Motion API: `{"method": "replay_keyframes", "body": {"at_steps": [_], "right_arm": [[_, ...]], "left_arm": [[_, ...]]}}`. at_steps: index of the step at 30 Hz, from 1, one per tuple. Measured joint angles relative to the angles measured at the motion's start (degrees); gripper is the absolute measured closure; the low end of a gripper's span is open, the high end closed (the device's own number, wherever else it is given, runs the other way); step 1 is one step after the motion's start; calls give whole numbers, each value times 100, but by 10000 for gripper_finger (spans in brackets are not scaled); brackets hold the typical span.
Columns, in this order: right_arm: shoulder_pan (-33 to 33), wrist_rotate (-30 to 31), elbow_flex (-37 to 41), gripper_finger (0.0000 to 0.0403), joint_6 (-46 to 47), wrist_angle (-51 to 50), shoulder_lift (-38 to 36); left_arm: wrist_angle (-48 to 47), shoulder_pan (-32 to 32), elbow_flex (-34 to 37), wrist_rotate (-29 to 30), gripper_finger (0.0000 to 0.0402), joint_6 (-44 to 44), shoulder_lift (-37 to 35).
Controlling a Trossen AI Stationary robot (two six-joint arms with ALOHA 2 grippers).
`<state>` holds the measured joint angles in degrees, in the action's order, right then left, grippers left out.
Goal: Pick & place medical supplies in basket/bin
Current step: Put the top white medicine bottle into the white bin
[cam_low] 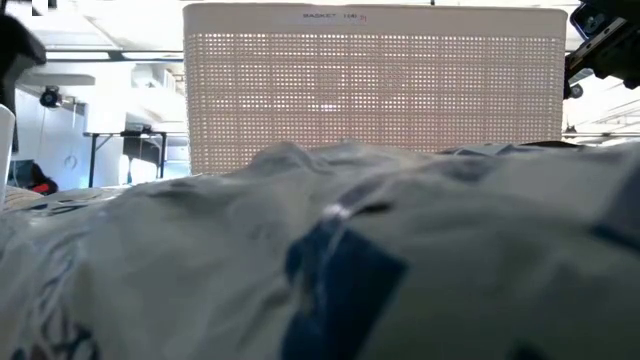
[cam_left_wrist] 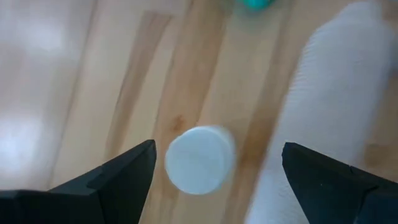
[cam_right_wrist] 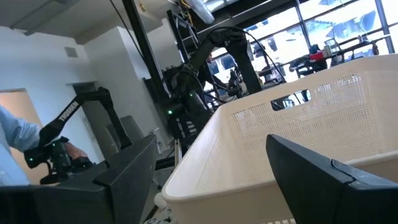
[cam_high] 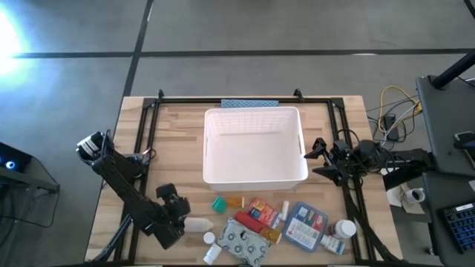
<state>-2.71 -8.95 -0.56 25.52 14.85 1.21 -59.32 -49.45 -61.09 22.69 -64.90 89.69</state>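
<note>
The white slotted bin stands mid-table. The supplies lie by the near edge: a teal vial, an orange vial, a red-orange box, a blue-white flat box, a grey patterned pouch and white pill bottles. My left gripper is open over the left end of the group; its wrist view shows a white bottle's round end between the spread fingers, untouched. My right gripper hangs open beside the bin's right wall.
A blue-grey mat lies behind the bin. A black frame runs along the table's sides. The pouch fills most of the low view, with the bin behind it. Bare wood shows left of the bin. A person's sleeve shows far off.
</note>
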Motion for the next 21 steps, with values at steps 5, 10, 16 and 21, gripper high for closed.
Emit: {"method": "replay_keyframes", "body": {"at_steps": [5,10,16,21], "right_arm": [[-1,0,0,110,0,0,0],[0,-1,0,110,0,0,0],[1,0,0,110,0,0,0],[1,0,0,110,0,0,0]], "left_arm": [[24,1,421,-22,75,-414,-65],[698,30,729,-29,75,-486,-169],[1691,79,1051,-30,75,-544,-173],[1674,133,1234,-6,87,-768,-168]]}}
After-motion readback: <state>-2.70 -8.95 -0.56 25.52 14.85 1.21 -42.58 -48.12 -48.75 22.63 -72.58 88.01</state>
